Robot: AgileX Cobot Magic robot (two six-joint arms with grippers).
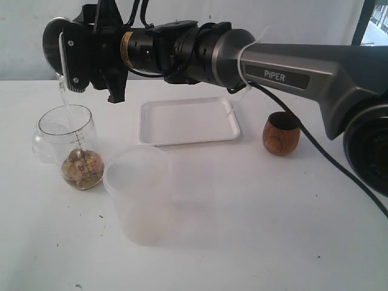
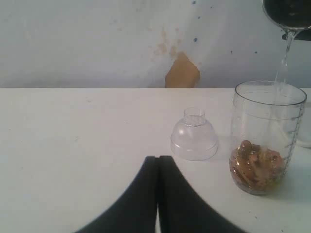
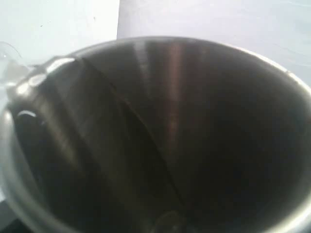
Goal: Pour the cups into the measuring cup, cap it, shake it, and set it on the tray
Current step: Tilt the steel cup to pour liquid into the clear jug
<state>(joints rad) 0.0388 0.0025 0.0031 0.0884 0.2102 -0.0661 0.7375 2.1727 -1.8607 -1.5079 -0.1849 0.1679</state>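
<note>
- Long reach of right pincer (image 1: 91, 57) across to 10 o'clock of the exterior view, jaws spread wide and clamped on steel tumbler (image 1: 53, 37).
- Tipped-over steel tumbler in the air at 12 o'clock of measuring cup (image 1: 68, 145), mouth downward, no contact between the two.
- Thin stream of clear liquid (image 1: 63, 97) from tumbler lip into the open mouth of the measuring cup; same stream in left wrist view (image 2: 283, 56), tumbler rim above it (image 2: 289, 12).
- Right wrist view filled with the shiny inside of the steel tumbler (image 3: 170, 136), liquid gathered at the low lip (image 3: 29, 82).
- Upright, uncapped measuring cup (image 2: 265, 141) on white counter (image 1: 273, 242), black scale down its side, brownish lumps (image 1: 82, 170) in the bottom.
- Clear dome lid (image 1: 41, 148) on counter at 9 o'clock of measuring cup, partly behind it; just beside but apart in left wrist view (image 2: 194, 138).
- Big frosted tub (image 1: 142, 200) at 4 o'clock of measuring cup, just beside it, contact unclear.
- Flat white tray (image 1: 189, 121) at 1 o'clock of tub, well apart from measuring cup.
- Upright wooden cup (image 1: 281, 133) at 3 o'clock of tray, near but apart.
- Fingers of left pincer (image 2: 158, 194) pressed flat together, nothing between them, high over counter, aimed toward dome lid, apart from lid and measuring cup.
</note>
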